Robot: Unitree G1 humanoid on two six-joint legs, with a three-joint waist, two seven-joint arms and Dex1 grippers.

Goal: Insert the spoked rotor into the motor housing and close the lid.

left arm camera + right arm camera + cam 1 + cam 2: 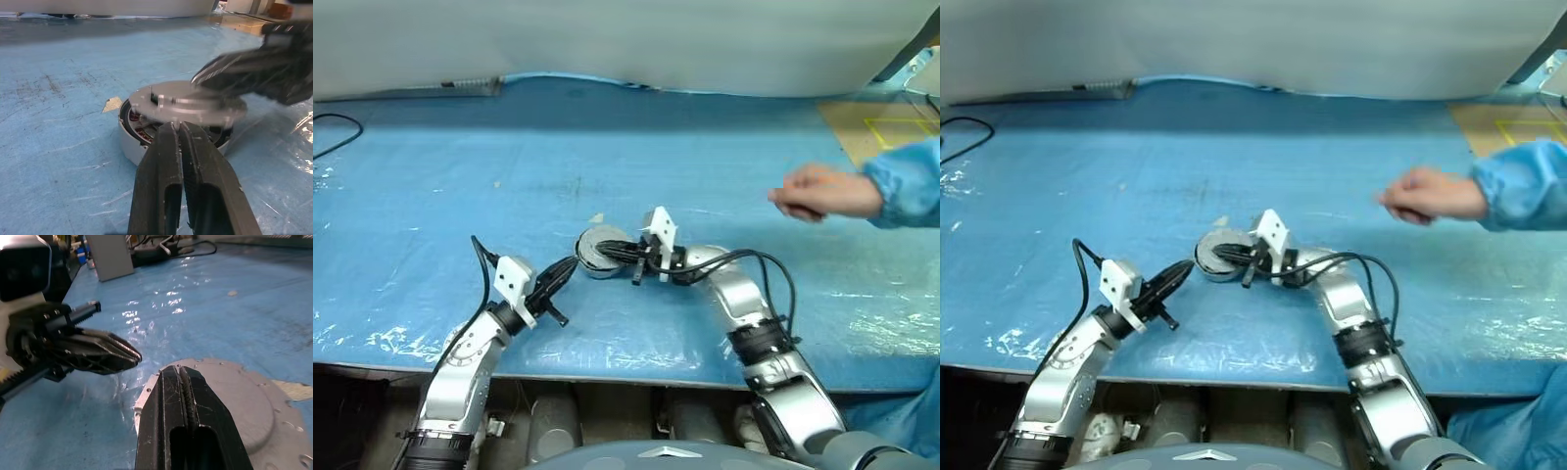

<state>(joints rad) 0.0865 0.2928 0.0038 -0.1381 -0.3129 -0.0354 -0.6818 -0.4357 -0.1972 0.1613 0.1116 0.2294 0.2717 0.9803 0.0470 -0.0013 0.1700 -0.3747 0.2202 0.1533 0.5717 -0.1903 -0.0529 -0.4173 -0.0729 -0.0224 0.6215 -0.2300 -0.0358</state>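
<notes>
You are at the step of taking the lid off. In the centre of the left eye view, slightly below the middle, sits the short round silver-grey motor housing (592, 260) on the blue plastic-covered table (460, 176). The thin round grey metal lid (188, 102) with its notched edge lies over the housing, but the left wrist view shows it tilted and not seated: on the near side there is a gap, and the copper-orange windings (142, 133) show beneath it. The spoked rotor cannot be made out under the lid, so whether it is fully home I cannot tell.

Your right gripper (615, 252) reaches in from the right of the frame, its two black fingers pressed together and lying across the top of the lid; whether they merely rest on it or pinch its edge is hard to tell. Your left gripper (568, 264), lower left of centre, is also closed with nothing between its fingers, its tips just beside the housing's near wall.

In the upper right of the frame a person's hand (818, 193) in a light blue sleeve (906, 181) hovers over the table, well apart from the work.

The next move, as I judge it, calls for removing the lid: lift it clear of the housing with the right fingers, then set it down on the table beside the open housing. Lift squarely; a pull off-centre could tip the lid further or slide the housing on the slick plastic.
</notes>
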